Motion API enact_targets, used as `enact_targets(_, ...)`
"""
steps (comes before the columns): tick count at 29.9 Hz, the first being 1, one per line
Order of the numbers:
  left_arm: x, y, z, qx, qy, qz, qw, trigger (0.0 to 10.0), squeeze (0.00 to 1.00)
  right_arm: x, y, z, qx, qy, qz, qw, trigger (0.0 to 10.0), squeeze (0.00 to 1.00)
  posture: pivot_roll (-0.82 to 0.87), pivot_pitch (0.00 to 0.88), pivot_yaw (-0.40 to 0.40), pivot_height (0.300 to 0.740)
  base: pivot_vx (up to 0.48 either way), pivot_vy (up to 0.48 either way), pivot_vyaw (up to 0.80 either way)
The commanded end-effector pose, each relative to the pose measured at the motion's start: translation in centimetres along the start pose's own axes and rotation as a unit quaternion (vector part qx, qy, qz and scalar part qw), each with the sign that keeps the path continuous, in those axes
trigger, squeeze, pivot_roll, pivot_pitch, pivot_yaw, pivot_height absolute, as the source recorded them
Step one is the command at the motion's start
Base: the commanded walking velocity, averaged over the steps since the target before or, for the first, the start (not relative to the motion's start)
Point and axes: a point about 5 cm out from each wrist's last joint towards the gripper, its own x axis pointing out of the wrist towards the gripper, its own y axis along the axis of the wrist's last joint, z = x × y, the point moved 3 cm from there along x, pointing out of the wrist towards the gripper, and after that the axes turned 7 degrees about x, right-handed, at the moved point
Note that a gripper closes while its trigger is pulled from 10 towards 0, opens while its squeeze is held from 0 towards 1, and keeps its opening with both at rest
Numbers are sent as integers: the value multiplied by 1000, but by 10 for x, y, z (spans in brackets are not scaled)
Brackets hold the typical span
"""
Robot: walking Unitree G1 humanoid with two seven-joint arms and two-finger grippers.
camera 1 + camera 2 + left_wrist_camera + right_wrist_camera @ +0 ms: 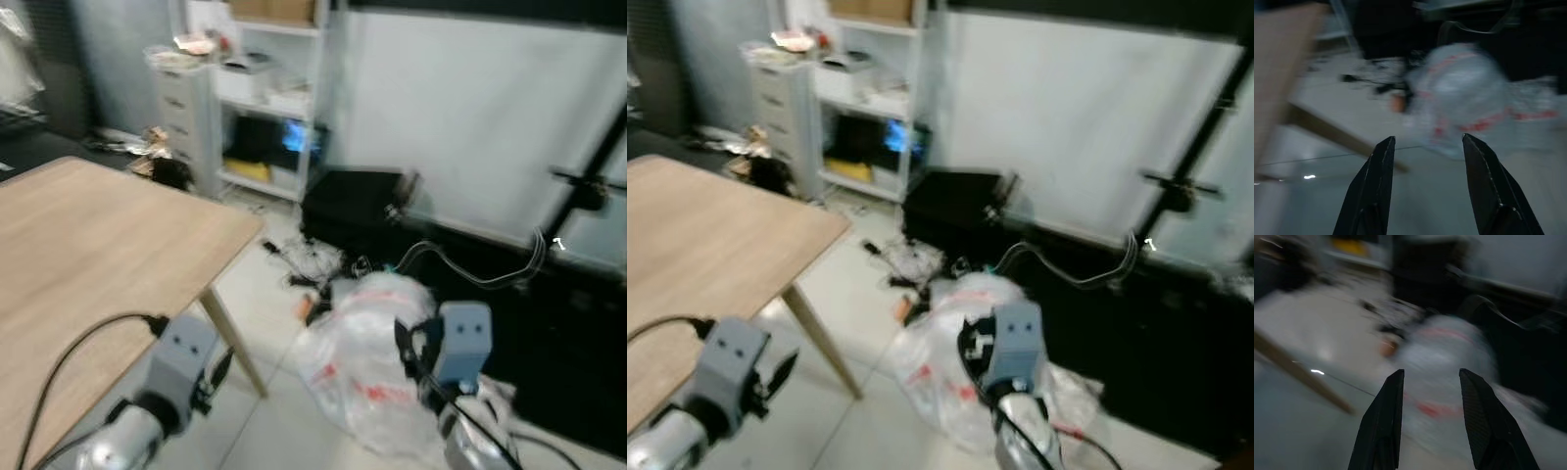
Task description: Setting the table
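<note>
A light wooden table (pixel 88 245) takes up the left side, its bare top showing and one slanted leg (pixel 233 338) near its corner. My left gripper (pixel 1427 138) hangs low beside that corner, open, with nothing between its black fingers (pixel 1376 176). Further right, my right gripper (pixel 1431 372) is also open and empty, held over a crumpled white plastic bag (pixel 367 352) on the floor. Both wrist views are blurred.
A black case (pixel 355 201) and loose cables (pixel 304 259) lie on the pale floor behind the bag. White shelves (pixel 269 88) and a small drawer unit (pixel 184 108) stand at the back. A white wall panel (pixel 470 117) and dark gear (pixel 549 323) fill the right.
</note>
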Motion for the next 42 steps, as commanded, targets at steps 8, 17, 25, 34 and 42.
enact_targets(8, -25, -134, 24, -110, -10, -203, 973, 10000, 0, -40, -116, 47, -36, -52, -185, 981, 10000, 0, 26, 109, 45, 740, 0, 0, -788)
enact_targets(17, -73, -205, 39, -161, 22, -328, 930, 10000, 0, -81, -182, 61, -4, -65, -312, 948, 10000, 0, 31, 115, 36, 740, 0, 0, -783)
enact_targets(25, -78, -216, 39, -148, 18, -326, 933, 10000, 0, -96, -200, 72, 9, -95, -341, 935, 10000, 0, 33, 120, 39, 740, 0, 0, -781)
enact_targets(34, -52, -196, 37, -89, -24, -267, 959, 10000, 0, -106, -207, 72, 27, -112, -338, 934, 10000, 0, 20, 121, 82, 740, 0, 0, -781)
enact_targets(42, -43, -188, 36, -76, -35, -243, 966, 10000, 0, -103, -208, 68, 26, -111, -328, 938, 10000, 0, 15, 116, 96, 740, 0, 0, -781)
